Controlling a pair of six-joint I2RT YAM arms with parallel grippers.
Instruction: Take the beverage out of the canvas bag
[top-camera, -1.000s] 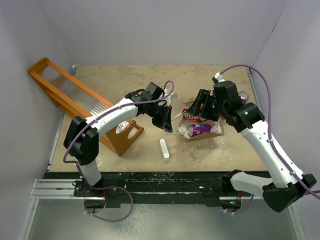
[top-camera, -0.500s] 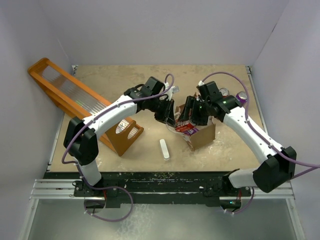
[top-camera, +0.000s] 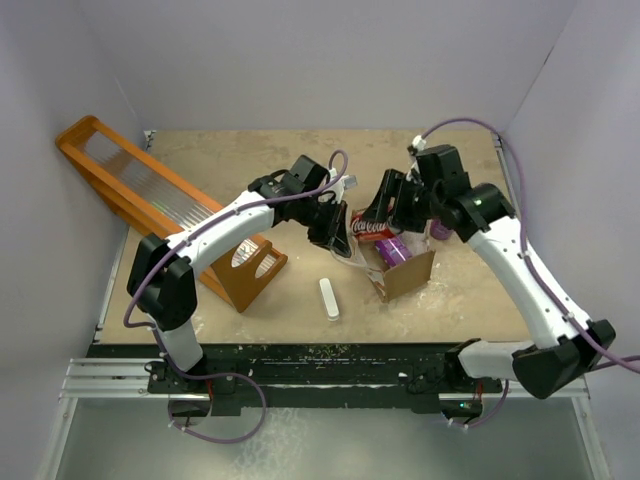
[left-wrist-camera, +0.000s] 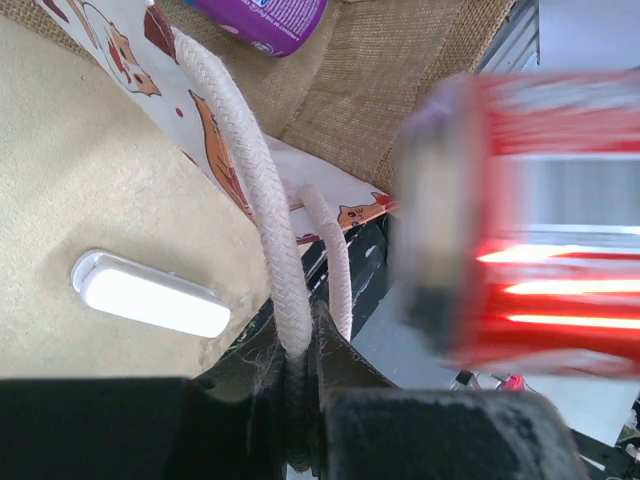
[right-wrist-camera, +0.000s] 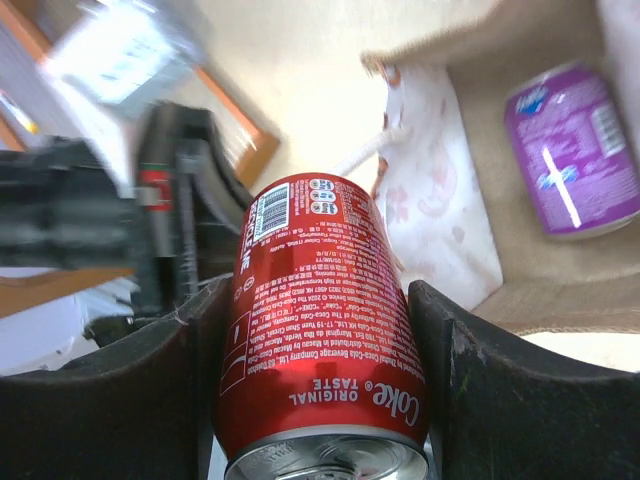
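Observation:
The canvas bag (top-camera: 412, 275) lies open near the table's middle, brown with a white printed panel (left-wrist-camera: 225, 150). My left gripper (top-camera: 335, 232) is shut on its white rope handle (left-wrist-camera: 262, 205), pinched between the jaws (left-wrist-camera: 305, 345). My right gripper (top-camera: 378, 215) is shut on a red Coke can (top-camera: 370, 228), held lengthwise between both fingers (right-wrist-camera: 320, 300) above the bag's mouth, clear of the fabric. The can shows blurred in the left wrist view (left-wrist-camera: 540, 220). A purple can (top-camera: 392, 249) still lies inside the bag (right-wrist-camera: 572, 150).
A long orange wooden rack (top-camera: 150, 195) stands at the left. A small white oblong object (top-camera: 329, 298) lies on the table in front of the bag. Something purple (top-camera: 439, 229) shows beside my right arm. Walls close in on three sides.
My right gripper reached into the bag, closed on the red can and lifted it up and out. The bag shifted and stands more upright. My left gripper kept hold of the handle.

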